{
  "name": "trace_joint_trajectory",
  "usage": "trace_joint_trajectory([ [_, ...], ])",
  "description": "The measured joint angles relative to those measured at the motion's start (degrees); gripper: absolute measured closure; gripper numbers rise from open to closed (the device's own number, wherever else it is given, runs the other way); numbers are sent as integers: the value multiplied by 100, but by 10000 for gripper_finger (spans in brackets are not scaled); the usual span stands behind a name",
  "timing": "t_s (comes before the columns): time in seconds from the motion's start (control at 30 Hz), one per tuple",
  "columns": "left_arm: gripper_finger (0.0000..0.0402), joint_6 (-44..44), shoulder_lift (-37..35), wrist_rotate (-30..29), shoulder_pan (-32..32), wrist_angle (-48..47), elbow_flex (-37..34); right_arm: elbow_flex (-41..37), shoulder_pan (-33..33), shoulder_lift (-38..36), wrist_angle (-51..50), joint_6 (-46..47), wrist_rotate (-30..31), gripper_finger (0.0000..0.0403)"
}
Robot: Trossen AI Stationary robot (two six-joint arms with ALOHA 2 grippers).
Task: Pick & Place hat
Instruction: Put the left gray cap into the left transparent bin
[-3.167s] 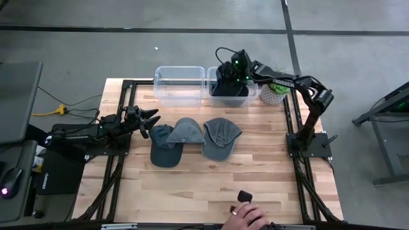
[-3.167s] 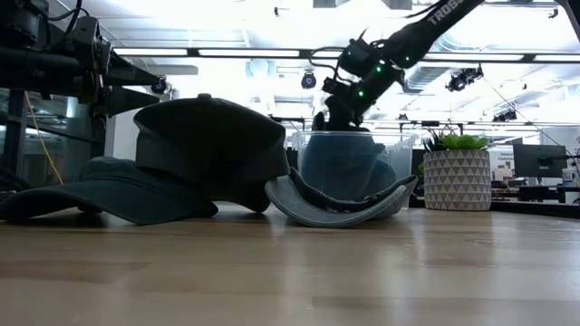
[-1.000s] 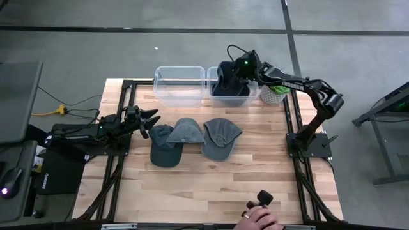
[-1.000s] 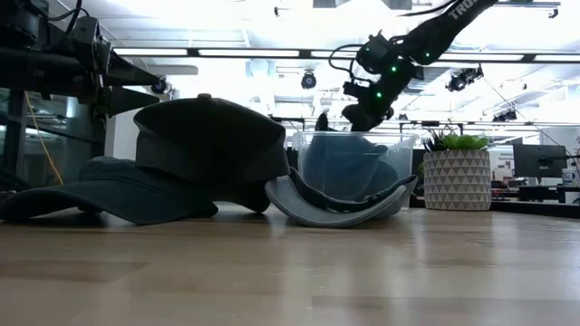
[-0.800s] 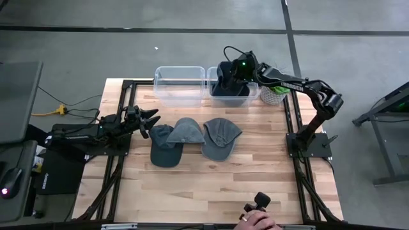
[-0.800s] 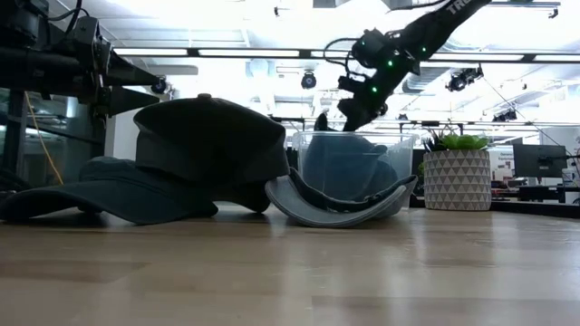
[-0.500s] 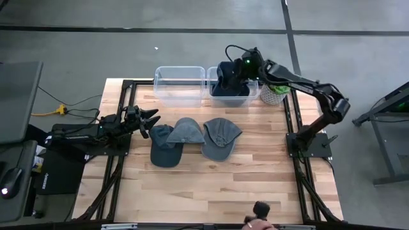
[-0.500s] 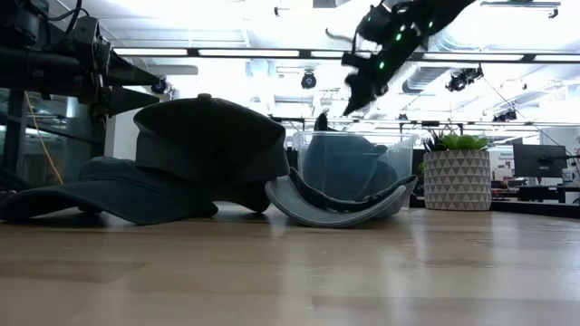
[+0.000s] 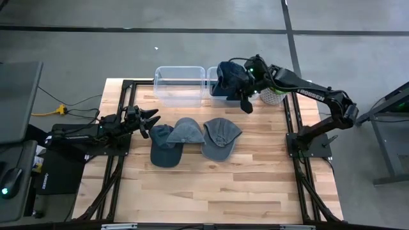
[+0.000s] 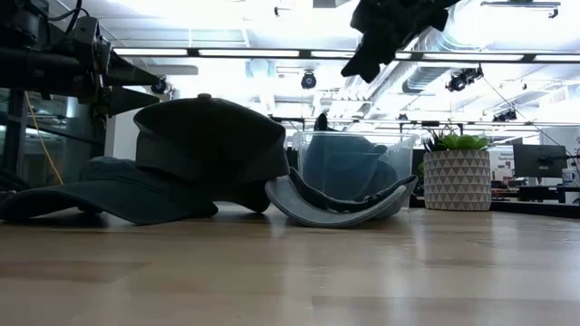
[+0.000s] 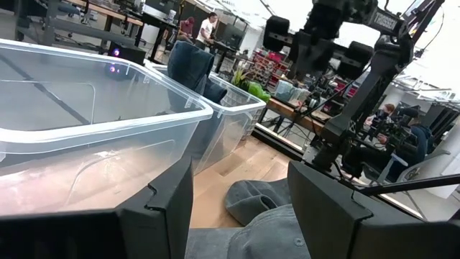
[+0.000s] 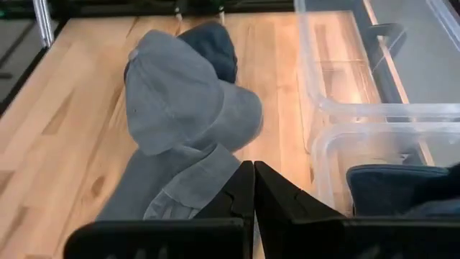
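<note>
- With one dark blue cap (image 9: 225, 82) lodged in the right clear plastic bin (image 9: 213, 94), upper middle of the high view, a between-picks step is judged; the right claw (image 9: 245, 107), pressed together and empty, hangs beside that bin.
- Three grey-blue caps (image 9: 189, 131) lie mid-counter (image 9: 192, 191); next, the right claw must part and descend onto the nearest.
- The left claw (image 9: 151, 120), parted, waits at centre left.
- The binned cap's lower part is blurred by plastic.

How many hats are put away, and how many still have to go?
Done: one dark hat sits in the right bin. In hand: nothing; the right gripper is shut and empty above the table. Left: three hats on the table, and the left bin is empty.
</note>
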Motion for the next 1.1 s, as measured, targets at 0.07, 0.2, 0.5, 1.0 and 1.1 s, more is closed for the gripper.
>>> trace_joint_trajectory([
  [0.07, 209, 0, 0, 2, 0, 0, 1, 0, 162, 0, -29, -104, 158, 402],
  [0.2, 209, 0, 0, 0, 0, -2, 1, 0, 529, 0, -84, -325, 393, 401],
  [0.5, 209, 0, 0, 1, 0, -1, -1, -2, 1091, 2, -248, 110, 903, 317],
  [1.0, 209, 0, 0, 2, 0, -2, 1, -2, 2685, 938, 407, 1685, 2556, 169],
  [1.1, 209, 0, 0, 2, -2, 0, 1, -2, 3009, 1242, 926, 1681, 3185, 167],
])
